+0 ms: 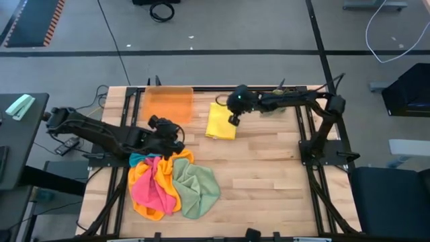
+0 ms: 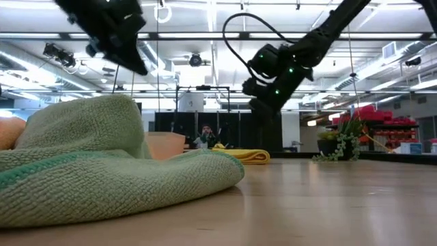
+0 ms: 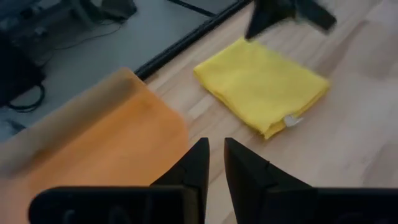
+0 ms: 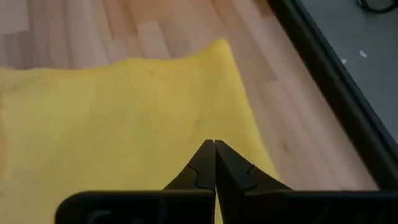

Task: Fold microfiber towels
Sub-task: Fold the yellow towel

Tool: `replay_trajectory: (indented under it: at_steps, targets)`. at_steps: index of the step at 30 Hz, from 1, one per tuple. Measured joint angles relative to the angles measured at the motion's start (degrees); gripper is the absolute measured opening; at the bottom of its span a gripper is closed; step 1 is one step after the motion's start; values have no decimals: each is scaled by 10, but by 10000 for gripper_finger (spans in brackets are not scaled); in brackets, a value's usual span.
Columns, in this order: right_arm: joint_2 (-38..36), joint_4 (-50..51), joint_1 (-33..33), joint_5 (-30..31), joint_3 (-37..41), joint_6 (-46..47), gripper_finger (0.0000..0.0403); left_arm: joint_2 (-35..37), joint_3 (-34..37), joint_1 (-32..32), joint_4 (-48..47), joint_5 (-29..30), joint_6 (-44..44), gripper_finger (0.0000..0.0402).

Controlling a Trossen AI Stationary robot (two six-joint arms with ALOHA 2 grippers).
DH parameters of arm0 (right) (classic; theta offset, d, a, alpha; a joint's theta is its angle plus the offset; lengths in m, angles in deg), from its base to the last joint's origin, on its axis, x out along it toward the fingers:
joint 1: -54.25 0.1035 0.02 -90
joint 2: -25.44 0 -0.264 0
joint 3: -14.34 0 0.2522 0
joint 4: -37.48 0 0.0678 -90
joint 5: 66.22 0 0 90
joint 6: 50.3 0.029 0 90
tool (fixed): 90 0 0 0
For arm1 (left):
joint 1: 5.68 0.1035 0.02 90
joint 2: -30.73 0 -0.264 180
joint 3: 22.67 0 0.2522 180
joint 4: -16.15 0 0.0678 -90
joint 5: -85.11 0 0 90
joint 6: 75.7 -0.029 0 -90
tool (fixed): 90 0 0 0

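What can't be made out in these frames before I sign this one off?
- Teal-blue towel: in the high view only a sliver shows, under the left gripper and the orange towel.
- Pile in the low view: the sage green towel fills the foreground and hides the other colours.
- Yellow towel: its fold count is unreadable in the high view, where the right gripper hangs over it.
- Orange tray: blurred and cut off by the left wrist view's edge.
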Motion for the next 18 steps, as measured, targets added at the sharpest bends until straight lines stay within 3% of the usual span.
replay_trajectory:
  at_steps: [4, 11, 15, 18]
  targets:
    - [-1, 49, -4, -13, -52, -13, 5, 22, 49, 3, 79, -22, -44, 55]
    - [-60, 203, 26, -27, -109, 33, 5, 43, 61, -9, 134, -78, -59, 52]
    - [-89, 194, 79, -33, -47, 98, 5, 47, 61, -36, 141, -89, -61, 47]
    - [-91, 85, 124, -32, 31, 161, 5, 47, 61, -53, 140, -88, -61, 46]
